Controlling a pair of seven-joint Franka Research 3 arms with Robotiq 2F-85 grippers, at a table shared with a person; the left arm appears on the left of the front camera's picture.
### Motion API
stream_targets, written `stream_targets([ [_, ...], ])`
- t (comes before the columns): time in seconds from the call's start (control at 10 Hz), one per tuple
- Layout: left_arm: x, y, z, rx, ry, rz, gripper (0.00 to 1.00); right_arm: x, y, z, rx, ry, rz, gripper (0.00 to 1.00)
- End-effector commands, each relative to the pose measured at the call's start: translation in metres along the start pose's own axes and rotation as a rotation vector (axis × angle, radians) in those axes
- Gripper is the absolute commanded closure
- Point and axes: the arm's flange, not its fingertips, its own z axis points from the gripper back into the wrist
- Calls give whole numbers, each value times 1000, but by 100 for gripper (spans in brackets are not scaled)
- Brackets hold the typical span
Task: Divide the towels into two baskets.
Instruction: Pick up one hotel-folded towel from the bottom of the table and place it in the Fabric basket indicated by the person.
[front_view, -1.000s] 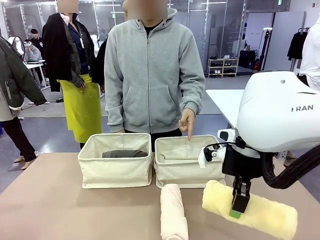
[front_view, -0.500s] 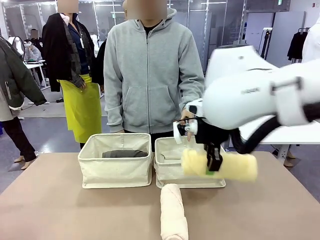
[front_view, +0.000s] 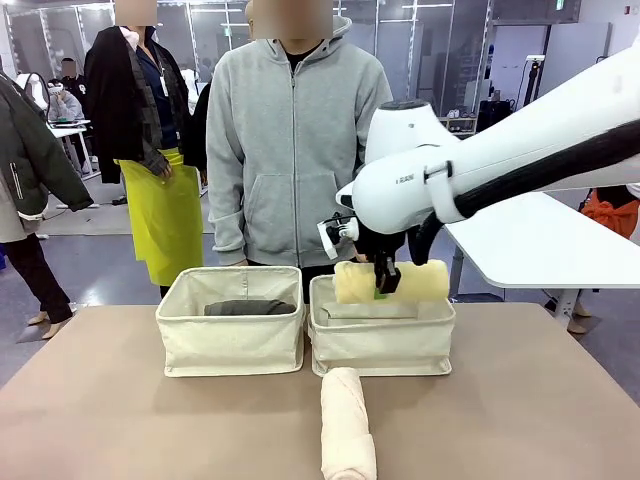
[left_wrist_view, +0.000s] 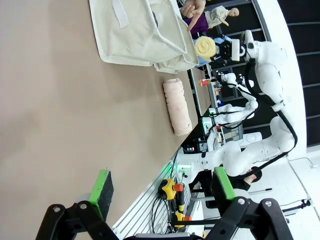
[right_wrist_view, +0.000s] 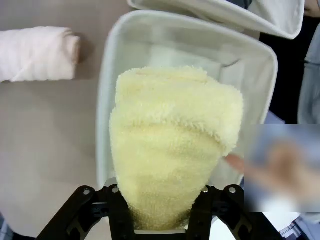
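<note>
Pinching the yellow towel (front_view: 352, 283) at its middle, the right end effector (front_view: 385, 288) hung just above the basket (front_view: 380, 345) right of frame centre, so placing was seemingly in hand, the next move calling for lowering it inside and releasing.

From here the yellow towel (front_view: 425, 280) reads as thick, fluffy terry with a loose pile. The pale pink-beige towel (front_view: 345, 425) looks flatter and tighter, and the dark grey towel (front_view: 248, 308) is matt cloth. The left basket (front_view: 230, 340) and right basket (front_view: 380, 345) are soft, matt cream canvas. The counter (front_view: 120, 410) is smooth, dull tan. The right arm's shell (front_view: 410, 190) is glossy white plastic. My left end effector (left_wrist_view: 162, 186) is matt black, and its pads (left_wrist_view: 102, 189) are matt green.
</note>
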Motion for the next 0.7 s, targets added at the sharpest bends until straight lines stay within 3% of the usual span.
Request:
stream_targets([
  [0.0, -1, -1, 3, 6, 2, 6, 0, 11, -29, -17, -39, -4, 83, 63],
  [0.3, -1, -1, 3, 6, 2, 6, 0, 0, -68, -53, -2, -54, 59, 63],
  [0.6, -1, -1, 3, 6, 2, 6, 0, -13, -78, -74, 49, -65, 37, 63],
])
